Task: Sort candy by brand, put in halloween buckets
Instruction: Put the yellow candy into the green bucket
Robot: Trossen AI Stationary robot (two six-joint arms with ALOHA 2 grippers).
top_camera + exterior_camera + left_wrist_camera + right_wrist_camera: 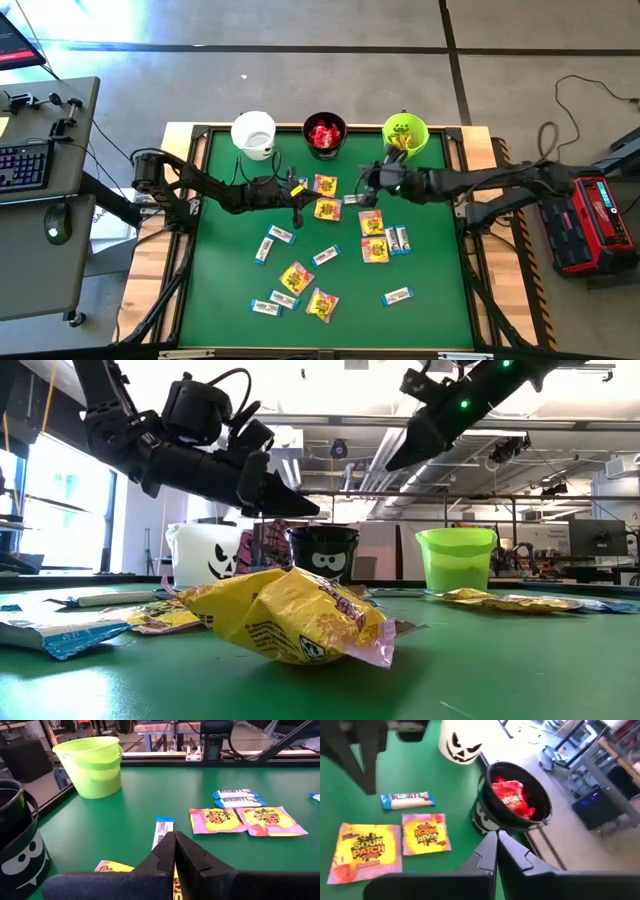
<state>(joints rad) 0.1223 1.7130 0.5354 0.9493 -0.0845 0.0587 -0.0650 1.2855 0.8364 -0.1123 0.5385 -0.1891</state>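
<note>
1. We see the left gripper (297,205) above the green tabletop (430,310), in front of the black bucket (324,135); jaws pressed together, nothing in them.
2. Right gripper (366,184) hangs betw. black bucket & lime green bucket (405,133), jaws pressed together, empty.
3. Black bucket holds red packets (512,795); white bucket (254,134) stands just left of it.
4. Yellow-and-pink packets (374,236) & white-and-blue bars (397,296) lie scattered on the tabletop in front of the black bucket, w/ two yellow ones (395,842) near its base.
</note>
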